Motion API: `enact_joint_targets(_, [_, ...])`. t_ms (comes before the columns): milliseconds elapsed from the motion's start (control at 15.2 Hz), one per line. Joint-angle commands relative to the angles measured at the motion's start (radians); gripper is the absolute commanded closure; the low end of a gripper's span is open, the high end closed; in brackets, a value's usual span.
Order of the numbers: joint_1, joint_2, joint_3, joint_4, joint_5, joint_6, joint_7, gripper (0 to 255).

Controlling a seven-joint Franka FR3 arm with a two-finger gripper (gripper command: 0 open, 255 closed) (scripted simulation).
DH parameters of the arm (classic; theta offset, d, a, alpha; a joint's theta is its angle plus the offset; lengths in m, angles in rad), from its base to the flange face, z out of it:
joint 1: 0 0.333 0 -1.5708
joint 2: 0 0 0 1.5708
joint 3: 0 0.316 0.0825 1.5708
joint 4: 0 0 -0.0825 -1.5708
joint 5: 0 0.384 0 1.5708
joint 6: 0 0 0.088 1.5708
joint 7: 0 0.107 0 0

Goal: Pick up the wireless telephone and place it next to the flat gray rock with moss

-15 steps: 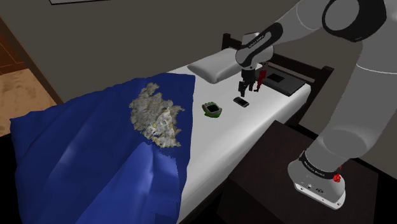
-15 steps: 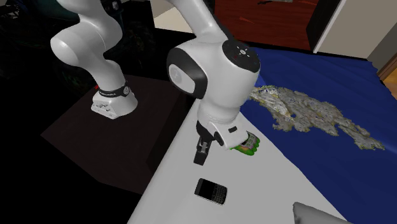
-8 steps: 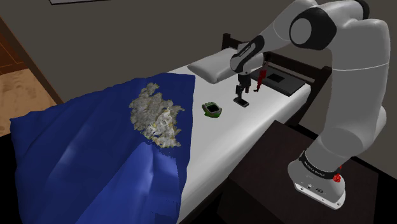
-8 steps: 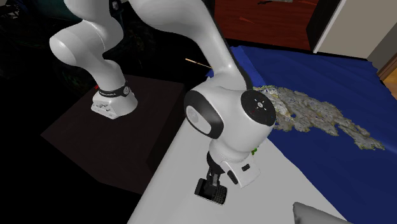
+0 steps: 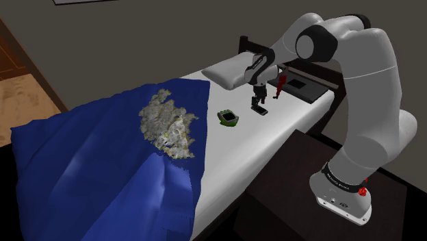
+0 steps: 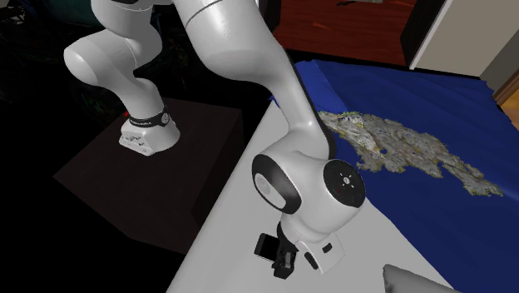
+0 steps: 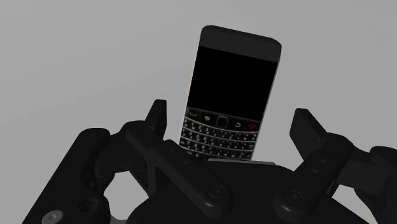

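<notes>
The wireless telephone [image 7: 235, 76] is a black handset with a dark screen and a small keypad, lying flat on the white bed sheet [image 5: 274, 127]. My gripper [image 7: 233, 127] is open and low over it, one finger on each side of the keypad end, neither touching it. From the shoulder view the gripper [image 5: 258, 103] points straight down at the telephone [image 5: 259, 110]. In the second exterior view the wrist covers most of the telephone [image 6: 266, 246]. The flat grey rock with moss [image 5: 167, 123] rests on the blue blanket, well away toward the shoulder view's left.
A small green object [image 5: 228, 118] lies between telephone and rock. A red figure [image 5: 279, 85] and a dark flat tray [image 5: 304, 85] stand just behind the gripper, a white pillow [image 5: 229, 70] at the bed's head. The blue blanket [image 5: 102, 171] is rumpled. The bed edge drops off beside the stand.
The gripper has moved over the telephone and come down, so that its open fingers now straddle it. The telephone, rock and green object have not moved.
</notes>
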Motion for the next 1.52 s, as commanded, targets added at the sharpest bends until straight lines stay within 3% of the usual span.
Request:
enact_joint_targets(0, [-0.005, 0.020, 0.003, 0.001, 0.004, 0.019, -0.004, 0])
enact_joint_targets(660, [-0.010, 0.042, 0.008, -0.002, 0.009, 0.044, -0.007, 0])
enact_joint_targets(726, [-0.010, 0.042, 0.008, -0.002, 0.009, 0.044, -0.007, 255])
enact_joint_targets(1452, [-0.006, 0.020, 0.003, -0.009, 0.005, 0.029, -0.006, 255])
